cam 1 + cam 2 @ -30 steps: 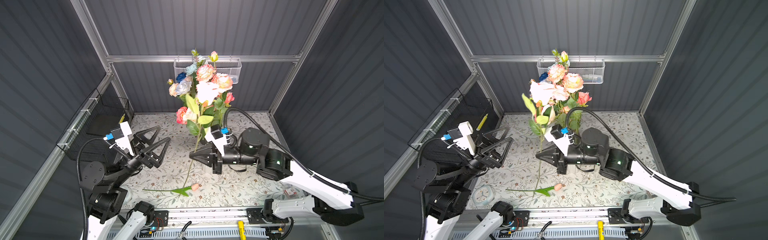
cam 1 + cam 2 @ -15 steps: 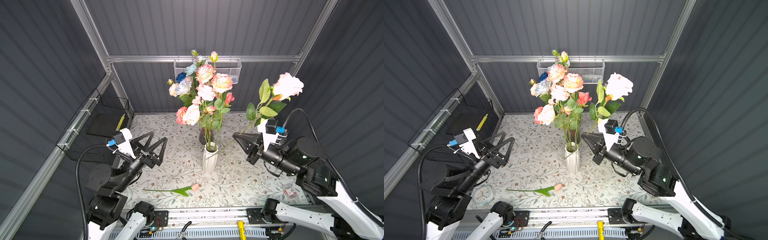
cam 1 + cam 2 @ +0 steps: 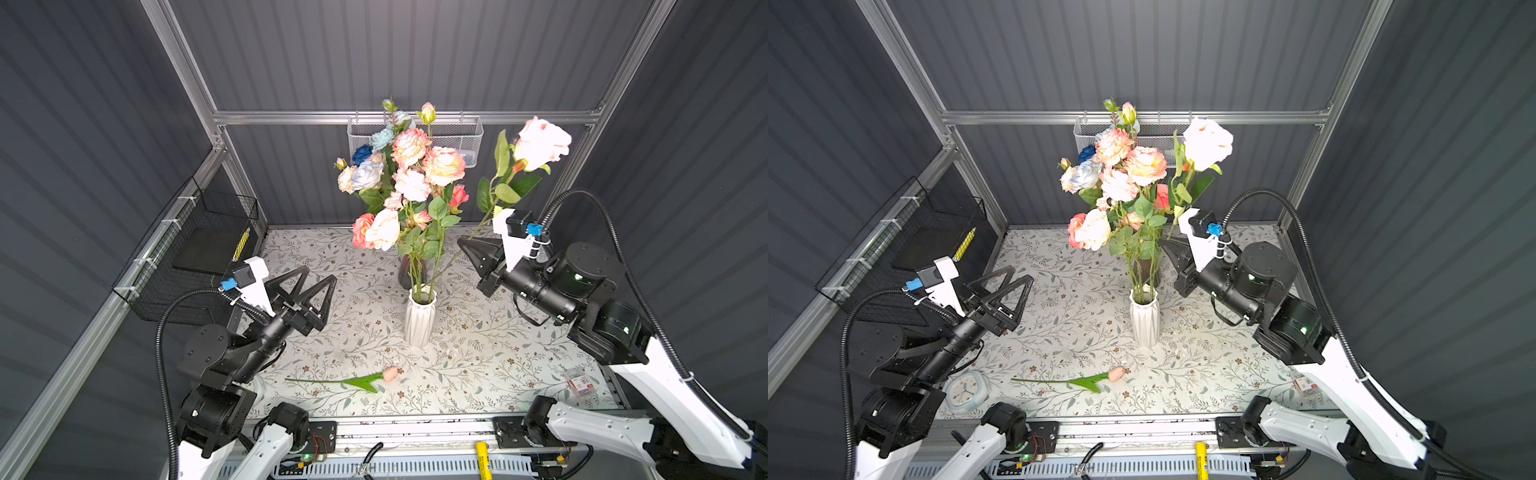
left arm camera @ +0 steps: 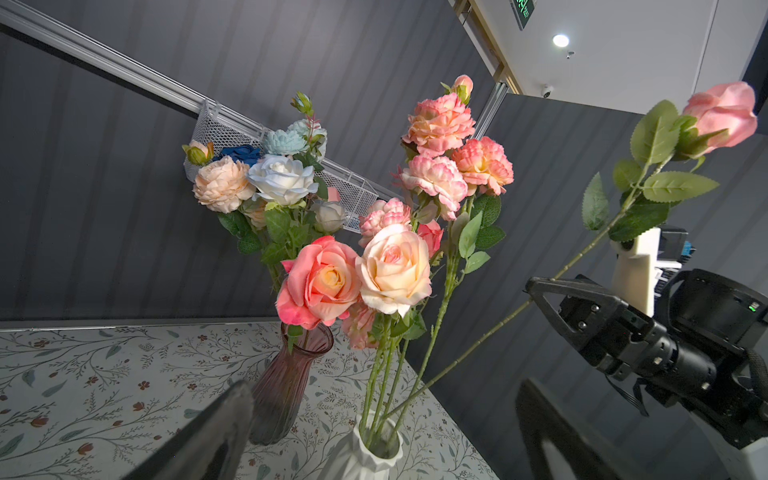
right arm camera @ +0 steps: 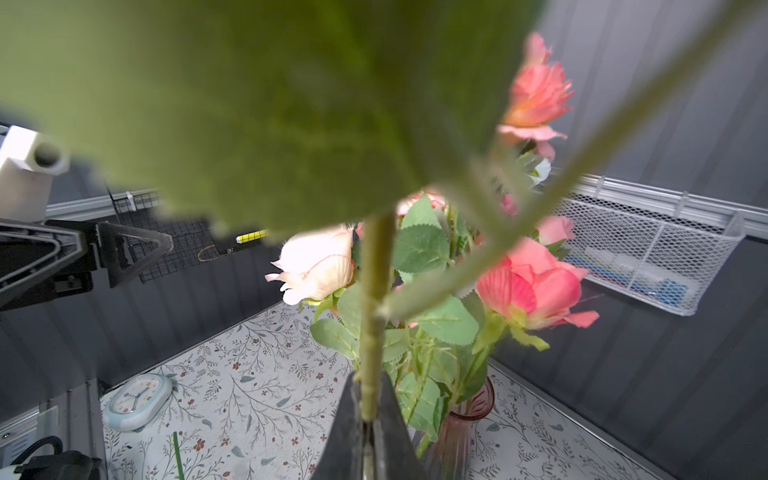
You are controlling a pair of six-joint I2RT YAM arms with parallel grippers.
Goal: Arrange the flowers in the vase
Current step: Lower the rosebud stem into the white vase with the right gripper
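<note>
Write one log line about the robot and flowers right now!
right gripper: shut on pale pink rose stem | stem end: in white vase, leaning | left gripper: open, empty | table: one pink bud lying loose

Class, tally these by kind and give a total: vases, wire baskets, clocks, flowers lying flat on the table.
Vases: 2, white vase and purple vase
Baskets: 2, white basket and black basket
Clocks: 1
Flowers lying flat: 1
Total: 6

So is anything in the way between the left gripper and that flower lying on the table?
Nothing visible does. The left gripper hangs open over the tablecloth, and the loose flower lies on it nearer the front edge, apart from the white vase.
</note>
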